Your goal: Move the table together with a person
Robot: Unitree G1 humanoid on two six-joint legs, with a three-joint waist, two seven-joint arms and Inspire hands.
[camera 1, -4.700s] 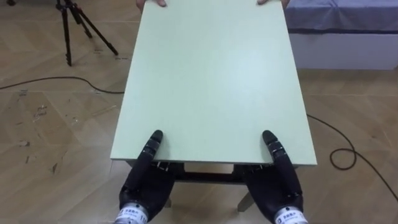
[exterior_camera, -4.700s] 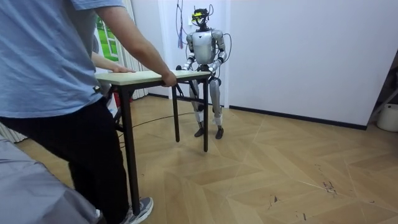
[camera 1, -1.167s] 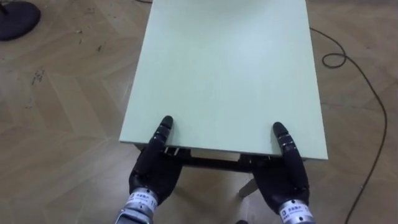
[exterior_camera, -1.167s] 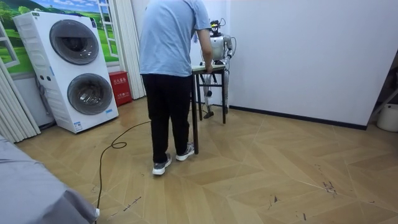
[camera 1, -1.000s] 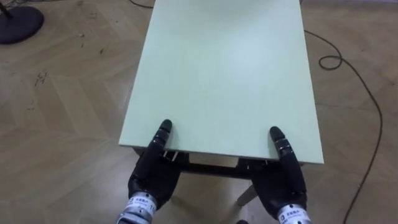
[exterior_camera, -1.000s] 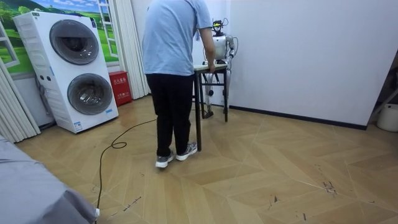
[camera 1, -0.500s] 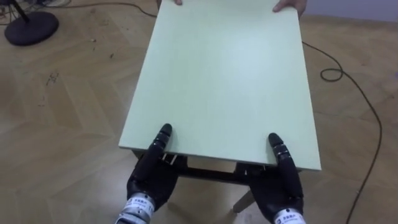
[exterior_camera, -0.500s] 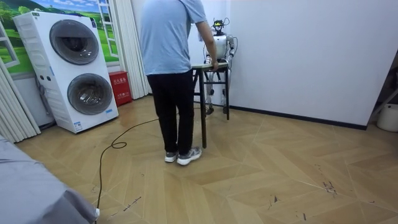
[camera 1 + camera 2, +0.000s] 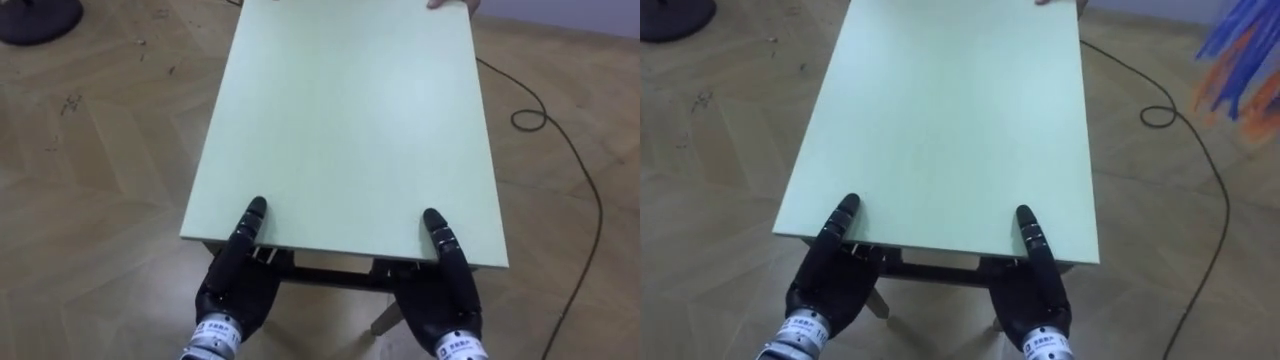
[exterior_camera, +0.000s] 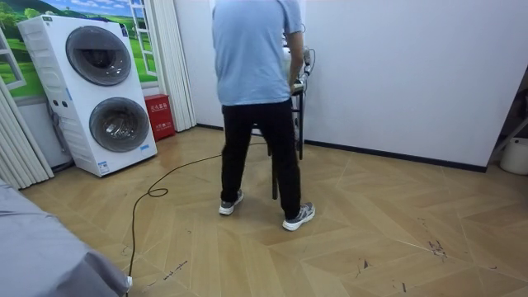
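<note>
The thumb of the left hand [image 9: 235, 280] and that of the right hand [image 9: 445, 295] lie straight on the table [image 9: 345, 130]'s near edge; the rest is hidden beneath, so I cannot tell the grip; a person's hand [image 9: 452, 4] holds the far end; the carry by 2 looks under way; the next move calls for stepping in time with the person [image 10: 256, 91], with the top level.

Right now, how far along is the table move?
Done: both ends are manned. The left hand and right hand are at the near edge of the table, and a person's hand is at the far edge. In hand: probably the carry, since the person is mid-stride. Left: setting it down; no goal spot is visible.
</note>
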